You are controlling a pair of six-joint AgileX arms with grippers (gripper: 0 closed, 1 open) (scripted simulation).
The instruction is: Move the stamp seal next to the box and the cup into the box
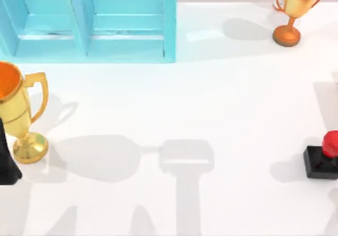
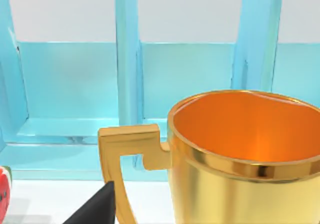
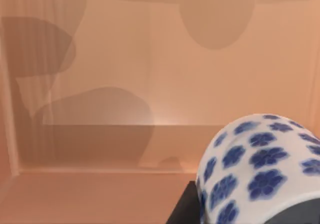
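Observation:
The cup (image 3: 260, 169), white with blue flowers, hangs tilted over the tan inside of the box (image 3: 100, 149), close to the camera in the right wrist view. My right gripper (image 3: 245, 211) is shut on it, with one dark finger (image 3: 182, 211) showing beside it. The stamp seal (image 1: 323, 159), a black block with a red knob, stands on the table at the right edge of the top view. My left gripper (image 1: 6, 164) is a dark shape at the left edge, just beside the gold trophy.
A gold two-handled trophy (image 1: 18, 114) stands at the left, looming large as the trophy (image 2: 240, 154) in the left wrist view. A blue rack (image 1: 90, 22) fills the back left. An orange trophy (image 1: 293, 11) stands at the back right.

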